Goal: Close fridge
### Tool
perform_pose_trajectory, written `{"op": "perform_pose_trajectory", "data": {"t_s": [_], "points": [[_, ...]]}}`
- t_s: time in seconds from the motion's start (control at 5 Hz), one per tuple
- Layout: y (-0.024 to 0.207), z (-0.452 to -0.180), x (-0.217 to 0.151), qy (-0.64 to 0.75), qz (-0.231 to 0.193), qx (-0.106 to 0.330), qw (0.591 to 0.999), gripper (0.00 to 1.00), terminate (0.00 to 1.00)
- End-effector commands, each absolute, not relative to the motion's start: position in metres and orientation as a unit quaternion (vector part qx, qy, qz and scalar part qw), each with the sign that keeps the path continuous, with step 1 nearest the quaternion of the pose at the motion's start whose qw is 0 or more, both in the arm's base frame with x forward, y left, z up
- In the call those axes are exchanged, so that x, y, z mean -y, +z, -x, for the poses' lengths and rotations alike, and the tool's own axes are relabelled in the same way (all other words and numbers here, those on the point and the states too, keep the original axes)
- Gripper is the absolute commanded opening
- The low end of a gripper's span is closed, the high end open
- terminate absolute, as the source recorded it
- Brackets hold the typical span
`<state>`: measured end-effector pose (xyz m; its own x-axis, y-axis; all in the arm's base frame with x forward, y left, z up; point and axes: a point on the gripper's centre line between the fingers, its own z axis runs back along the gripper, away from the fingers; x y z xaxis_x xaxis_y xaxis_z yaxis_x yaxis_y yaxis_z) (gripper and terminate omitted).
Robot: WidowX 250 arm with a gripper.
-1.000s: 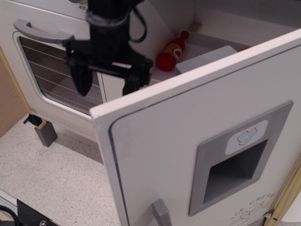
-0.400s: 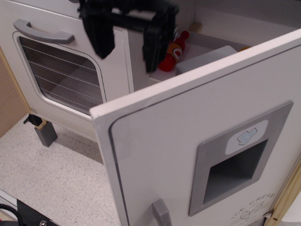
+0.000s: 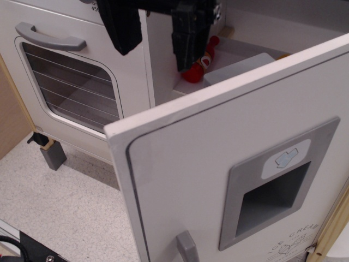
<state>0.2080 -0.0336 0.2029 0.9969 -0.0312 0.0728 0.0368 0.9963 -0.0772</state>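
Note:
The white fridge door [image 3: 185, 180] stands wide open and fills the right and lower part of the view. It has a grey dispenser panel [image 3: 275, 185] and the top of a grey handle [image 3: 187, 248] near its free edge. My black gripper [image 3: 158, 41] hangs open and empty at the top, above and behind the door's top edge. One finger [image 3: 124, 30] hangs in front of the oven. The other finger [image 3: 188, 38] hangs over the fridge opening. Inside the fridge lie a red toy bottle [image 3: 197, 68] and a white box [image 3: 240, 68].
The white oven [image 3: 76, 82], with a barred glass window and a grey horizontal handle [image 3: 50, 37], stands left of the fridge. Speckled floor [image 3: 60, 202] lies below. A wooden panel [image 3: 11, 117] is at the far left.
My gripper has risen and moved right, from in front of the oven to above the fridge opening, and its fingers are still open as wide. The door has not moved.

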Motion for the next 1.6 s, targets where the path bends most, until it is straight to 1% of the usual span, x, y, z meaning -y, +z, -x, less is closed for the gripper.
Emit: {"op": "perform_pose_trajectory", "data": {"t_s": [0.0, 0.2, 0.4, 0.6, 0.8, 1.0, 1.4], "points": [[0.226, -0.184, 0.049, -0.063, 0.05, 0.055, 0.995, 1.0, 0.0], [0.231, -0.171, 0.054, -0.086, 0.062, 0.067, 0.992, 1.0, 0.0], [0.229, -0.163, 0.058, -0.102, 0.066, 0.066, 0.99, 1.0, 0.0], [0.223, -0.156, 0.062, -0.116, 0.055, 0.069, 0.989, 1.0, 0.0], [0.206, -0.155, 0.061, -0.113, 0.016, 0.07, 0.991, 1.0, 0.0], [0.203, -0.161, 0.054, -0.099, 0.01, 0.078, 0.992, 1.0, 0.0], [0.214, -0.19, 0.034, -0.043, 0.018, 0.079, 0.996, 1.0, 0.0]]}}
